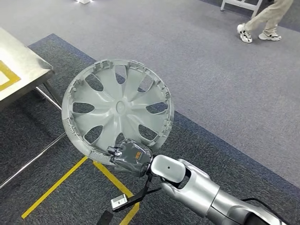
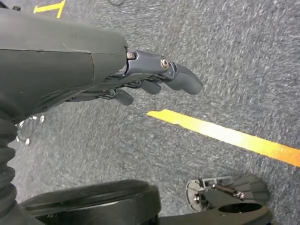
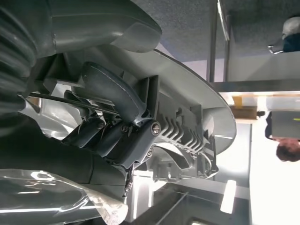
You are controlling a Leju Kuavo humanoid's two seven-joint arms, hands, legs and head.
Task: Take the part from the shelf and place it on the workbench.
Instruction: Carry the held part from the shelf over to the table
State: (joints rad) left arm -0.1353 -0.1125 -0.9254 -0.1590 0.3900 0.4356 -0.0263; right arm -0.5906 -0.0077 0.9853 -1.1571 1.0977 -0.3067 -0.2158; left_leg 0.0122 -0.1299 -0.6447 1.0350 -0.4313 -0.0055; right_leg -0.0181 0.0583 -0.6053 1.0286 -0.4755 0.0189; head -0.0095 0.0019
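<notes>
**Hubcap in the right hand, workbench off to the upper left**

Low in the frame's centre, the right hand [image 1: 130,157] is clamping the hubcap's [image 1: 116,108] near rim, holding it aloft over carpet. Beyond, the workbench [image 1: 25,70] is lying up-left. The left hand [image 2: 155,77] is hanging empty, fingers loosely apart.

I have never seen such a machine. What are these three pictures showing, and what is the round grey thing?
This is a humanoid robot with two arms. The head view looks down from its body: its right hand grips the rim of a round grey plastic wheel cover, held above the grey carpet floor beside a metal workbench. The right wrist view shows that grip close up. The left wrist view shows the left hand holding nothing, over a yellow floor line. A person walks far behind.
</notes>
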